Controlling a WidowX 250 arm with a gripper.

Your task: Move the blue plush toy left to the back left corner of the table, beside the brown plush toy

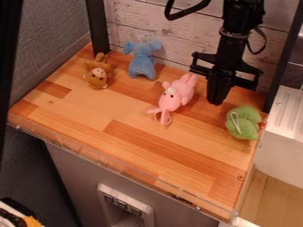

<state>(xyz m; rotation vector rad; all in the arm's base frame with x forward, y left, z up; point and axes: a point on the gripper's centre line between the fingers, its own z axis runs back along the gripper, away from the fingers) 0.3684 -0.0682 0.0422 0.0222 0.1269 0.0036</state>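
- Because its fingertips meet with nothing visible between them, gripper (216, 101) reads closed, empty; hangs between pink toy (176, 95) and green toy (242, 123).
- Brown toy (98, 76), blue toy (142, 60): left on wooden tabletop (83, 117); spacing presumably keeps each separately graspable.

- Blue plush toy (142, 62) near the back edge of the tabletop (71, 115)
- Brown plush toy (98, 76) near the back left corner
- White unit (279, 153) beside the right edge
- Pale panel (122, 205) below the front edge
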